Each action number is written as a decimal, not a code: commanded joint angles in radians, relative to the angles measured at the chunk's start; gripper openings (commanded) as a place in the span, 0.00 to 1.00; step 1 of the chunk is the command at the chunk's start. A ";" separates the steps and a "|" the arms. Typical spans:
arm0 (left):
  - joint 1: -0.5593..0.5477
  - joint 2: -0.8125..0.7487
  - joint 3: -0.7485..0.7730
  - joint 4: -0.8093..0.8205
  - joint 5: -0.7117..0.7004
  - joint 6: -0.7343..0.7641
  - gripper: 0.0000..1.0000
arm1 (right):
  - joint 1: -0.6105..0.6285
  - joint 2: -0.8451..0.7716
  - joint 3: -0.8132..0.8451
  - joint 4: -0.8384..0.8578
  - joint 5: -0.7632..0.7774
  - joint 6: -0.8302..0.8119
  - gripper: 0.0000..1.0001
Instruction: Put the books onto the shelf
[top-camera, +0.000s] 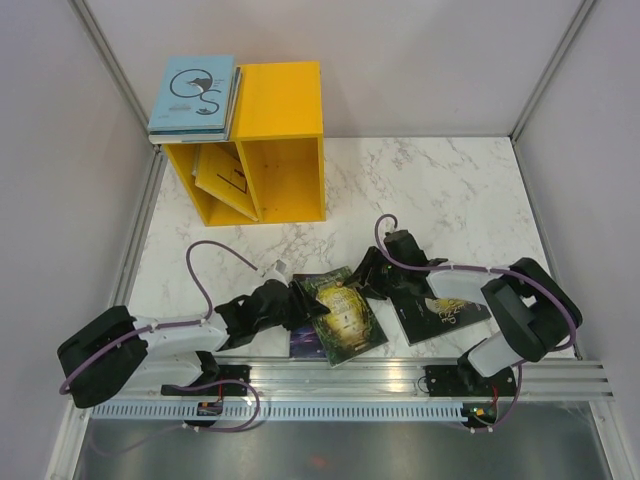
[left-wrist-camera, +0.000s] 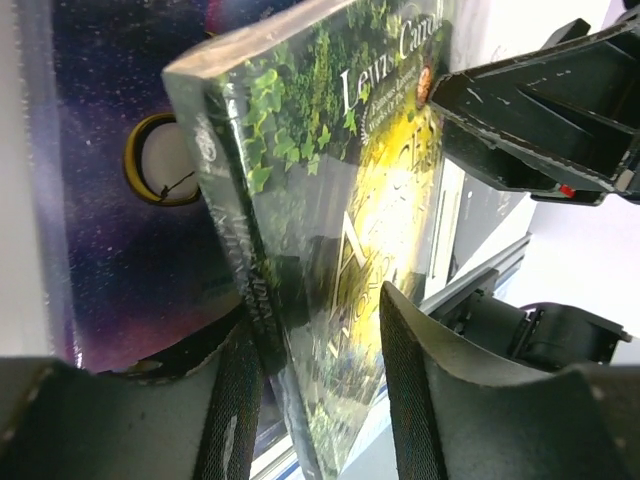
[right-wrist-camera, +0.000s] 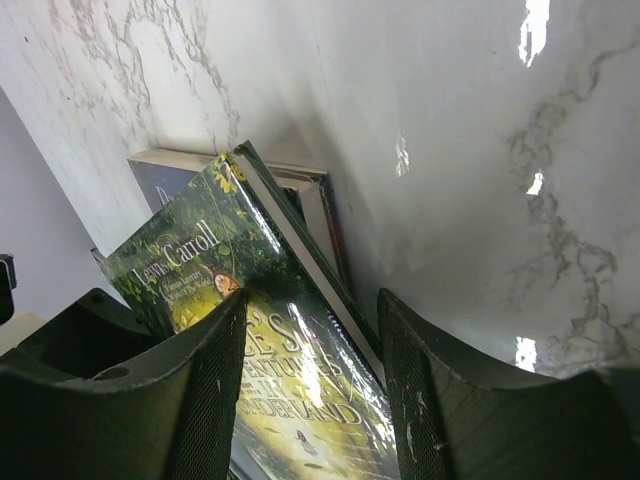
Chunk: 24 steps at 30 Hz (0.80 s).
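Note:
A green Alice in Wonderland book (top-camera: 345, 312) lies tilted on a purple galaxy book (top-camera: 303, 347) near the table's front edge. My left gripper (top-camera: 297, 305) straddles its spine (left-wrist-camera: 250, 290), jaws apart, with a gap on the cover side. My right gripper (top-camera: 368, 272) straddles the book's far corner (right-wrist-camera: 200, 250); one finger (right-wrist-camera: 215, 340) rests on the cover and the other stands clear, so it is open. The yellow shelf (top-camera: 290, 100) stands at the back left. A light blue book (top-camera: 192, 92) lies on top of it and a yellow book (top-camera: 222, 178) leans in its left compartment.
A black-and-gold book (top-camera: 445, 315) lies flat under my right arm. The marble table (top-camera: 440, 190) is walled on three sides. A metal rail (top-camera: 350, 375) runs along the near edge. The shelf's right compartment (top-camera: 290, 180) holds nothing.

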 joint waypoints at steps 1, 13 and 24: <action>-0.013 0.053 -0.041 0.011 0.026 -0.011 0.52 | 0.053 0.066 -0.044 -0.058 0.040 0.001 0.56; -0.008 0.070 -0.040 0.126 -0.019 -0.083 0.39 | 0.094 0.080 -0.051 0.050 -0.058 0.048 0.42; 0.000 0.107 0.045 0.149 -0.017 -0.062 0.26 | 0.165 0.062 0.042 0.051 -0.133 0.081 0.29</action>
